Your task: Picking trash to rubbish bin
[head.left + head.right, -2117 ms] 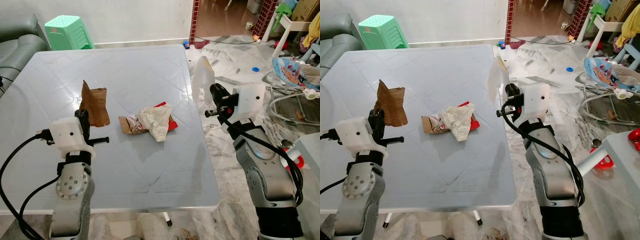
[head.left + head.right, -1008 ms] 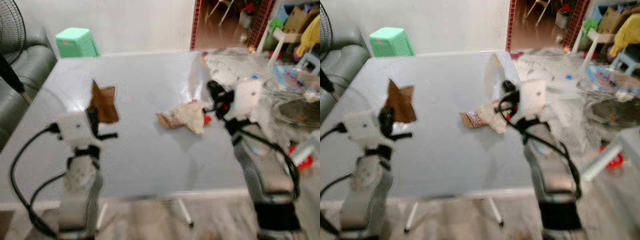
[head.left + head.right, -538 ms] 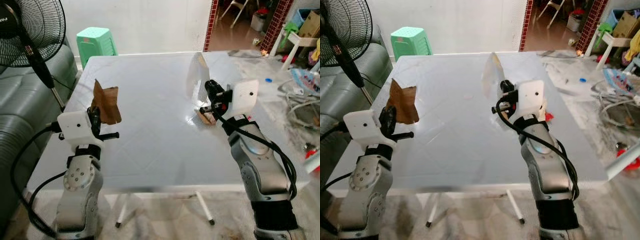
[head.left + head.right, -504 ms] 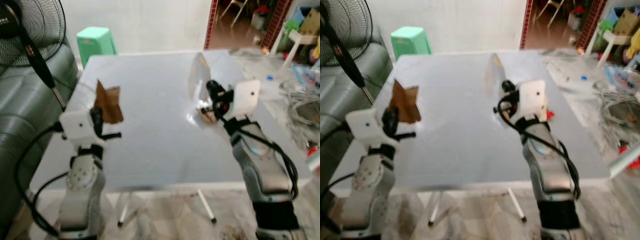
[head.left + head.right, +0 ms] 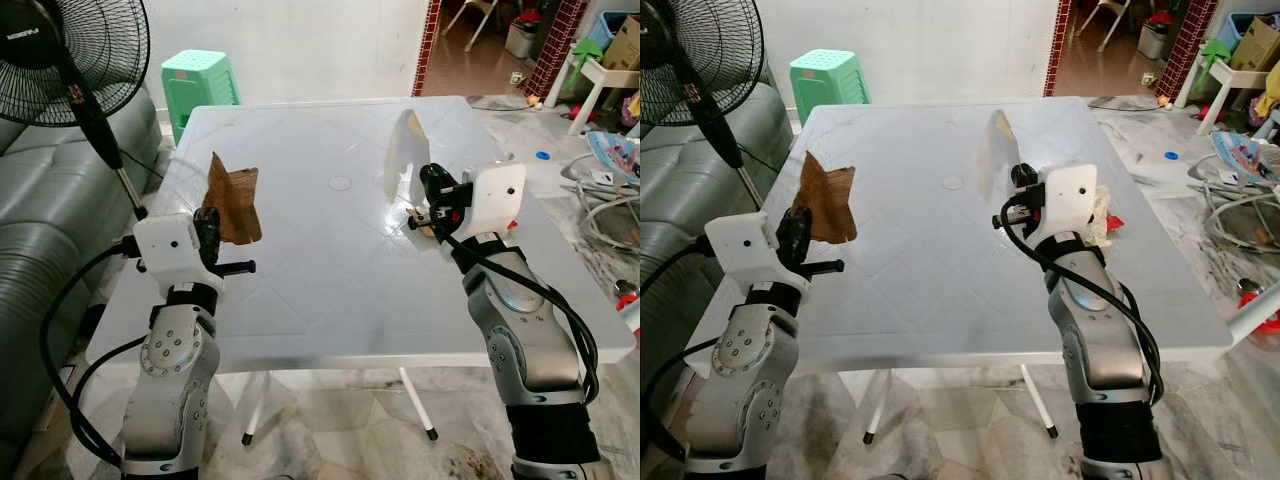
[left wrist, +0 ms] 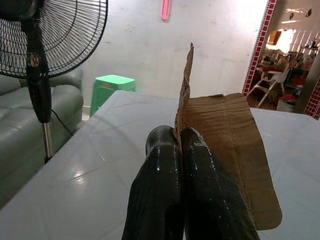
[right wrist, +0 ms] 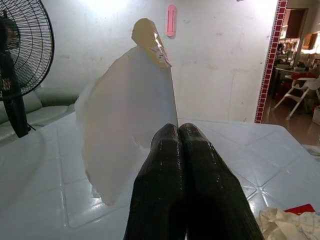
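The left hand [image 5: 214, 228] holds its glossy black fingers [image 6: 165, 165] pressed together on a torn piece of brown card [image 5: 233, 205], matte, creased and ragged at its top, which stands upright above the near left part of the desk [image 5: 330, 290]. The right hand [image 5: 1019, 180] is likewise clamped, on a thin, translucent white wrapper [image 7: 127, 127] with a yellowish tip; the sheet rises like a pointed leaf over the desk's right half. The desk is white moulded plastic, glossy, with a shallow diamond pattern and a small round cap [image 5: 338, 183] at its middle. Just behind the right hand, on the desk near its right edge, lies a crumpled heap of trash [image 5: 1102, 218]: cream paper with a red scrap beside it, partly hidden by the white wrist housing.

Left of the desk stand a grey-green leather sofa [image 5: 45, 260] and a black pedestal fan [image 5: 65, 50]. Beyond the desk's far left corner sits a mint-green plastic stool [image 5: 200, 80] against a white wall. Right of the desk, on marbled floor tiles, lie scattered toys and a baby bouncer [image 5: 615, 160].

Compared with two seconds ago, the view has swung left: the fan and sofa now show, and the crumpled heap, then mid-desk between the arms, now sits behind the right hand. Both hands grip the same pieces as before.
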Controlling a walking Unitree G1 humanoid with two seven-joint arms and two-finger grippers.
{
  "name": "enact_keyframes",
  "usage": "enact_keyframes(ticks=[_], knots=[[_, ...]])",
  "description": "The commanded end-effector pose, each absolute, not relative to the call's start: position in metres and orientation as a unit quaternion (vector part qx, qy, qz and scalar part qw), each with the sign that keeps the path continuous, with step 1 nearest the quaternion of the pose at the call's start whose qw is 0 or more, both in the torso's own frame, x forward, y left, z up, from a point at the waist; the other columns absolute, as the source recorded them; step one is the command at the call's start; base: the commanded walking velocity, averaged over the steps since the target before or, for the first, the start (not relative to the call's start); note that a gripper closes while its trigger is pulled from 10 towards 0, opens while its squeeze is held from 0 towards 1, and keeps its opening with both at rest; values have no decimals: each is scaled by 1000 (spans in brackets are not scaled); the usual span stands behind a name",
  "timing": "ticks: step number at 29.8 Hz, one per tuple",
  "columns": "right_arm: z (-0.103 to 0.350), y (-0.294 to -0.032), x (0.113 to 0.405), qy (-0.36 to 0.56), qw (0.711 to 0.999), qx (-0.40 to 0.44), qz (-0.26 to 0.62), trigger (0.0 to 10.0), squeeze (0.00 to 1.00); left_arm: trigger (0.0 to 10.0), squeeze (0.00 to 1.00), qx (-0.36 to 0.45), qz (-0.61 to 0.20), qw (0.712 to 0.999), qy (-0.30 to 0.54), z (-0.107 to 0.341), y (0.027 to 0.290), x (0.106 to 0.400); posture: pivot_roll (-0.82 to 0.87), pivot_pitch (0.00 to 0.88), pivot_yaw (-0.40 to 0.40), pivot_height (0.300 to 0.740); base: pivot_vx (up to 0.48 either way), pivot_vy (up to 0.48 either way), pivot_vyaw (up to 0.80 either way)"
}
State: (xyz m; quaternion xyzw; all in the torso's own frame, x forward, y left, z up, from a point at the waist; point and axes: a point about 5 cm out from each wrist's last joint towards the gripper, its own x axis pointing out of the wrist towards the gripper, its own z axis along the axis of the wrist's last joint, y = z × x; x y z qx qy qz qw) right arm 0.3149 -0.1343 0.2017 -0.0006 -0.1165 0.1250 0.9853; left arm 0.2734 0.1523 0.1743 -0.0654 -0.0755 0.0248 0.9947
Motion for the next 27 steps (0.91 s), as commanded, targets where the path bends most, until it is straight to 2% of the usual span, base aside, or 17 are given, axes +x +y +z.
enact_keyframes(ticks=[1,13,27], knots=[[204,-135,316,-119,985,-4,124,0,0,0,0,-69,14,994,-86,181,149,275,26,20,4,740,0,0,0],[203,-135,316,-117,986,-3,122,0,0,0,0,-72,7,994,-83,181,147,275,24,19,7,740,0,0,0],[201,-136,316,-114,986,-2,119,0,0,0,0,-74,4,994,-81,181,147,275,25,22,10,740,-252,0,0]])
